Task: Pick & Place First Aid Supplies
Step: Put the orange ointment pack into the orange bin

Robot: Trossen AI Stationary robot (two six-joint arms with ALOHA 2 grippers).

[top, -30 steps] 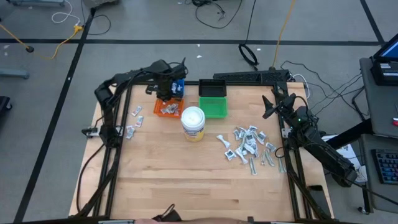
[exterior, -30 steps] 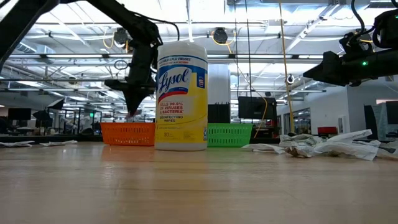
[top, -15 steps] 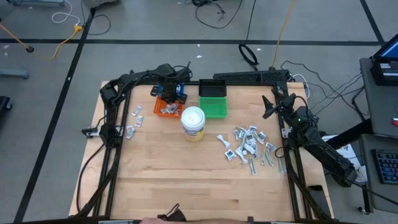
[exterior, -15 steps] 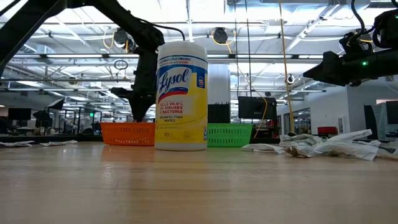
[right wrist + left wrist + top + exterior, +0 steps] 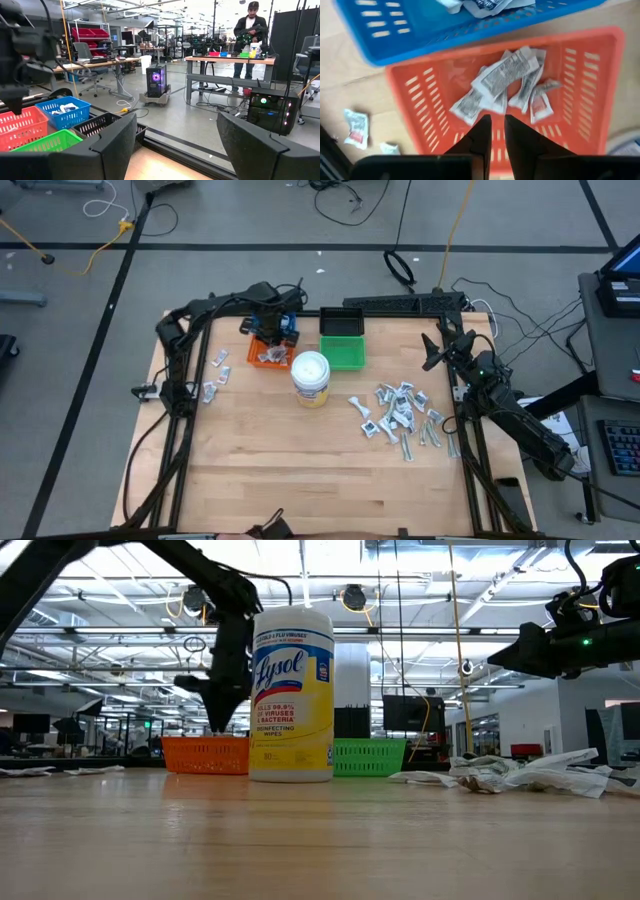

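Note:
First aid packets lie in a loose pile (image 5: 400, 415) on the table's right half, and a few more (image 5: 213, 375) lie near the left edge. Several white-and-grey packets (image 5: 500, 85) lie in the orange bin (image 5: 600, 100), and some show in the blue bin (image 5: 395, 45). My left gripper (image 5: 498, 125) hangs over the orange bin (image 5: 268, 356), pointing down. Its fingers stand a narrow gap apart with nothing between them. My right gripper (image 5: 432, 352) waits wide open above the table's far right part.
A yellow-labelled, white-lidded wipes jar (image 5: 311, 377) stands mid-table, just near of the bins. The green bin (image 5: 345, 352) and black bin (image 5: 342, 323) sit right of the orange and blue ones. The near half of the table holds bare wood. A person stands far off in the room (image 5: 250, 30).
My left gripper drifted a little toward the table's right above the orange bin, then came back left. It kept pointing down at about the same height. The packets and my right arm stayed put.

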